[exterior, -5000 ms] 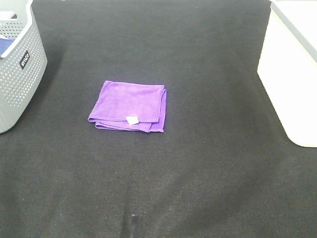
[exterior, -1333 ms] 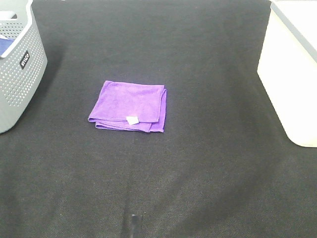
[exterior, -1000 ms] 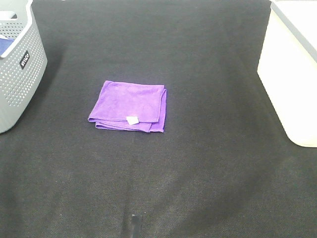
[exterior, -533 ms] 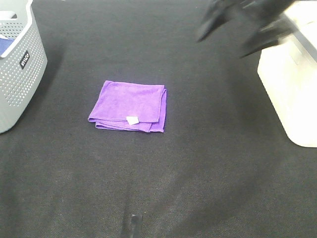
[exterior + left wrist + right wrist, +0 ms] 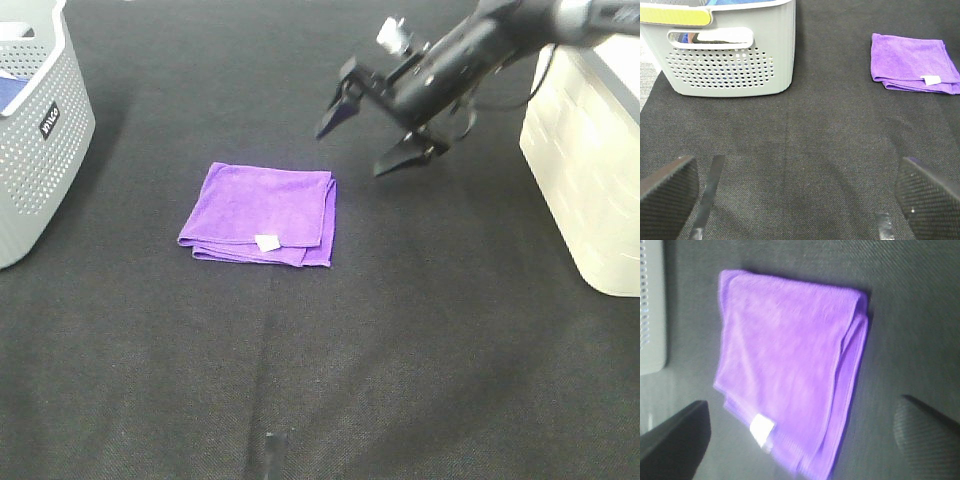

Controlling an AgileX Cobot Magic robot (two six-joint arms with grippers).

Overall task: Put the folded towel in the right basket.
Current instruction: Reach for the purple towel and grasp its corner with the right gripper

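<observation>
The folded purple towel (image 5: 262,213) with a small white tag lies flat on the black table, left of centre. It also shows in the left wrist view (image 5: 914,69) and fills the right wrist view (image 5: 790,385). My right gripper (image 5: 362,138) is open and empty, in the air just right of and beyond the towel, reaching in from the upper right. The right basket (image 5: 588,170) is white and stands at the right edge. My left gripper (image 5: 795,200) is open and empty, well above bare table, out of the high view.
A grey perforated basket (image 5: 35,130) stands at the left edge and holds some blue cloth; it is close ahead in the left wrist view (image 5: 727,55). Black mat (image 5: 330,360) covers the table.
The right arm came into view from the upper right and swung down and left toward the towel, its gripper open. The towel and both baskets have not moved.
</observation>
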